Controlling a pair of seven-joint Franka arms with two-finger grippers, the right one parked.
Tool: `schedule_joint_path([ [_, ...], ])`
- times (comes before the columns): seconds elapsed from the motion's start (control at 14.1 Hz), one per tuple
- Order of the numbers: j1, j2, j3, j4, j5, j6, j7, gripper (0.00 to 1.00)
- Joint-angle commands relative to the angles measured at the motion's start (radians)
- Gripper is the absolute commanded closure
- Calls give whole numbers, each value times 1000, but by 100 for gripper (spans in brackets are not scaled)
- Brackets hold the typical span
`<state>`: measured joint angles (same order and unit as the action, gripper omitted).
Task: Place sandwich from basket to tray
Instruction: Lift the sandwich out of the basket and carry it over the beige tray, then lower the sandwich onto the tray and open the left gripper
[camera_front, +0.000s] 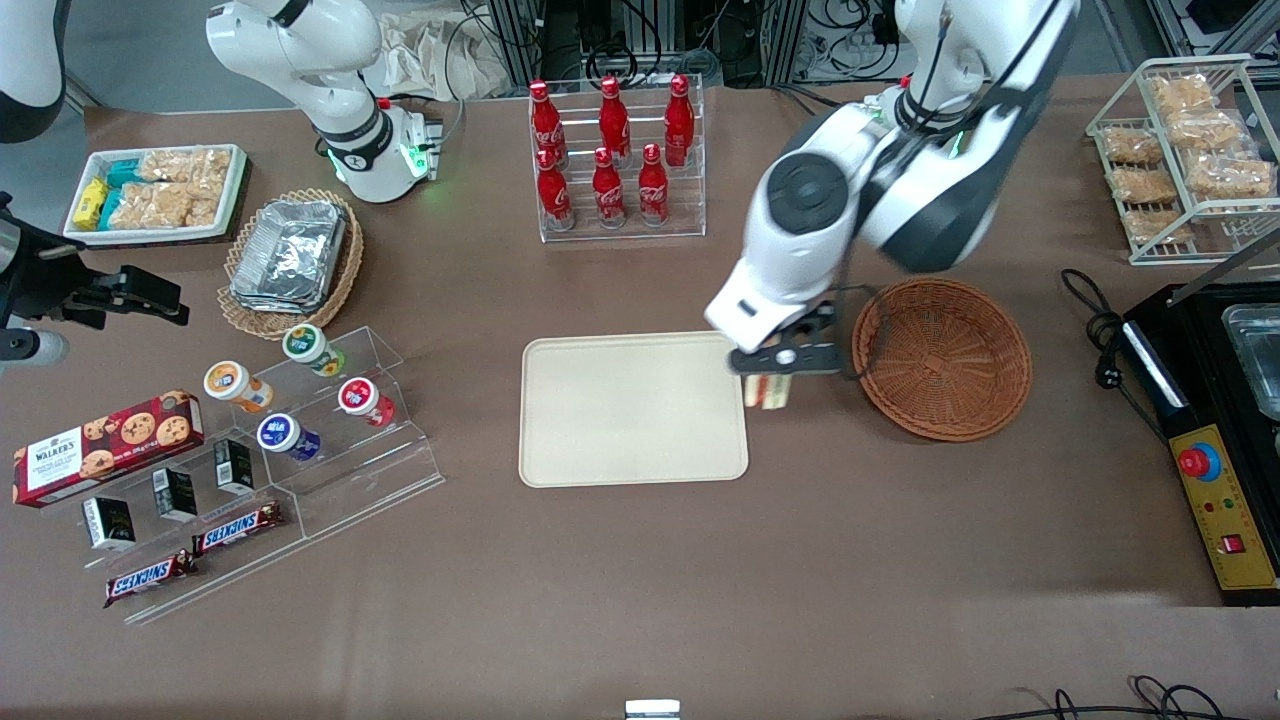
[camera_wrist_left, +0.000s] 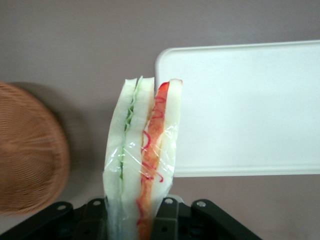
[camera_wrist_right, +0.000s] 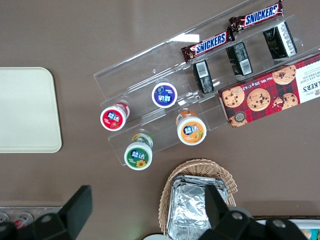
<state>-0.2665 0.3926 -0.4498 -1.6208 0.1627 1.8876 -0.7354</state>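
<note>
- Tray (camera_front: 633, 410): bare, flat on the table, bottle rack (camera_front: 617, 160) farther from the front camera.
- Basket (camera_front: 941, 358): empty, toward the working arm's end.
- Gripper (camera_front: 779, 377): between tray and basket, clamped on sandwich (camera_wrist_left: 142, 155), above the tray's edge.

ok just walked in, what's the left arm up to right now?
The left arm's gripper is shut on a plastic-wrapped triangular white-bread sandwich with green and red-orange filling. It hangs between the round reddish-brown woven wicker basket, which now looks empty, and the flat cream-beige rectangular tray, right at the tray's edge nearest the basket. The sandwich is out of the basket but not yet set down on the tray, which has nothing on it.
</note>
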Motion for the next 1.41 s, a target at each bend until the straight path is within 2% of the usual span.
schedule_joint_path([
  [0.0, -5, 118, 3, 36, 24, 80, -27, 100],
  [0.35, -20, 267, 5, 36, 57, 231, -28, 100],
  [0.71, -22, 314, 8, 41, 58, 271, -30, 100],
  [0.78, -22, 321, 8, 41, 58, 277, -28, 89],
  [0.85, -20, 324, 8, 42, 58, 277, -27, 62],
  [0.92, -20, 324, 8, 44, 60, 278, -22, 3],
  [0.99, -20, 322, 8, 44, 60, 277, -21, 0],
  [1.34, -17, 305, 8, 62, 58, 269, -56, 0],
])
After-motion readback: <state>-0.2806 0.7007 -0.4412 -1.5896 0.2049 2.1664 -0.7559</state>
